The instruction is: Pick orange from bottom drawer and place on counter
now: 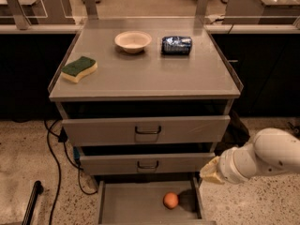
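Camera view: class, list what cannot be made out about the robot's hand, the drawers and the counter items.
White robot hand, right of the shallow grey bottom drawer: only its cream tip shows, state unreadable; arm cut by right edge.
Bottom drawer: front cut off by lower edge.
Two taller grey drawers: insides hidden behind their fronts.
Shiny dark blue packet on flat grey metal counter: label too small.
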